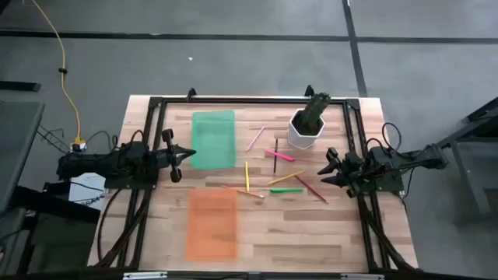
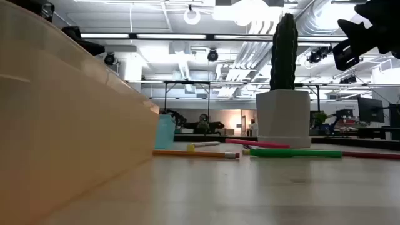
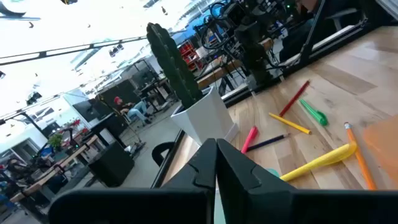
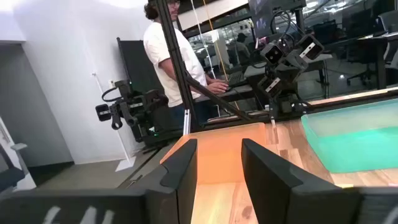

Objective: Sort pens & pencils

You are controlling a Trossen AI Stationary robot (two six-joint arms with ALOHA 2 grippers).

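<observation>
Both arms parked, pens and pencils unsorted mid-table.

Seen from above, the left gripper (image 1: 184, 154) is held beside the green tray (image 1: 213, 138) with fingers clenched, the right gripper (image 1: 330, 167) released near the potted cactus (image 1: 308, 123); pens (image 1: 279, 155) and pencils (image 1: 247, 176) are scattered between them, the orange tray (image 1: 212, 224) nearer the front edge. At table height, the green pen (image 2: 295, 152) is seen lying flat. Past the right wrist, a person (image 4: 166, 46) is visible behind. Crossed sticks could be dragged together if one is gripped carelessly.
</observation>
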